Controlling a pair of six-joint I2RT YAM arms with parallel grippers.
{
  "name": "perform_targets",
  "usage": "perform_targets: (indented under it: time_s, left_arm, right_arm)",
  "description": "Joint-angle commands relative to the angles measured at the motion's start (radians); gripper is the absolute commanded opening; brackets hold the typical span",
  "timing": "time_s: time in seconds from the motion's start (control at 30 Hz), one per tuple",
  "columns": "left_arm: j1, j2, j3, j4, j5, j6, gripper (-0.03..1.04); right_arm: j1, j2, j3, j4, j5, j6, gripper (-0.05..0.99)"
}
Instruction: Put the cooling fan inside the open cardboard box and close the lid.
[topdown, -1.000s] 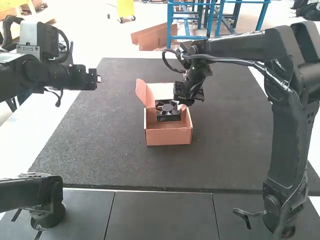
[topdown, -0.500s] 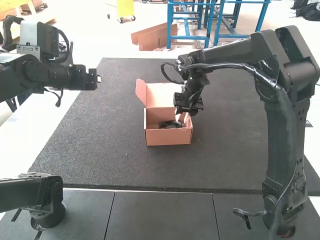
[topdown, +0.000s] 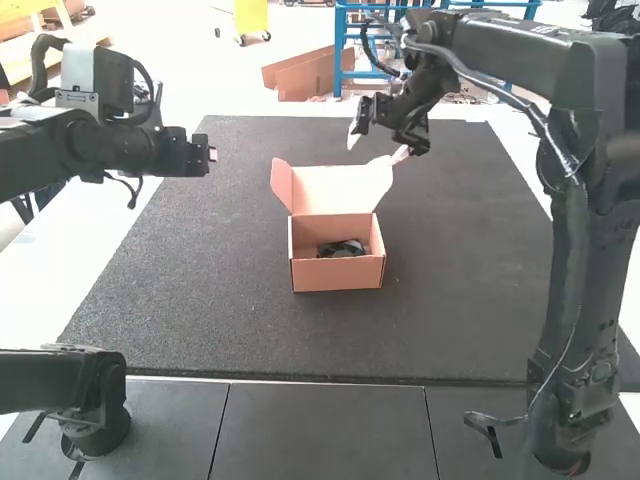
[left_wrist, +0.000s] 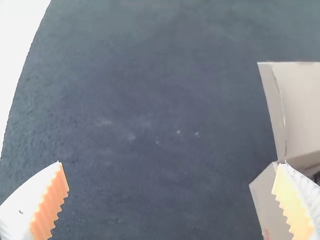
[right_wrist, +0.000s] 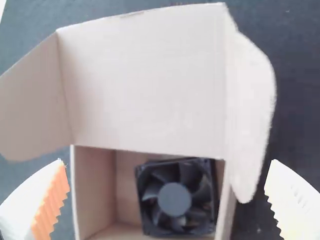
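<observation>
Change, right arm: a second ago the right gripper held the fan at the rim of the box. Half a second ago the fan was down inside with the gripper just over it. Now the gripper has lifted clear and drawn back toward 12 o'clock.
Change, left arm: the left gripper has edged slightly toward 3 o'clock, nearer the box.
Change, lid: the lid is still upright. Its 3 o'clock flap, earlier masked by the gripper, now stands exposed.
Box: open, at the middle of the mat, front wall toward 6 o'clock.
Contents: the fan, lying flat on the box floor with its blades up.
Lid state: not closed. It rises from the box's 12 o'clock edge, with side flaps at its 9 and 3 o'clock ends.
Right gripper: in the air at 1 o'clock of the box, above and beyond the lid. Fingers apart, holding nothing.
Left gripper: in the air at 10 o'clock of the box, well apart from it. Fingers apart, holding nothing.
Surroundings: the mat covers the middle of the tabletop, leaving it bare at the sides.
In the way: the upright lid walls off the opening's 12 o'clock side.
</observation>
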Motion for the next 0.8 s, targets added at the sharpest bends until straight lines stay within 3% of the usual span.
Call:
perform_targets:
  time_s: [0.0, 0.2, 0.5, 0.77]
  left_arm:
    - [-0.026, 0.033, 0.004, 0.035, 0.012, -0.030, 0.97]
    - [-0.058, 0.120, 0.004, 0.123, 0.003, -0.046, 0.97]
    - [-0.061, 0.263, 0.014, 0.202, -0.003, -0.086, 0.97]
    - [-0.061, 0.361, 0.041, 0.269, -0.019, -0.089, 0.97]
  right_arm:
    - [-0.062, -0.049, -0.019, 0.001, 0.095, -0.125, 0.90]
    - [-0.100, -0.102, -0.146, 0.115, 0.131, -0.202, 0.90]
    - [-0.105, -0.137, -0.298, 0.334, 0.133, -0.202, 0.90]
    - [-0.099, -0.137, -0.302, 0.421, 0.119, -0.185, 0.90]
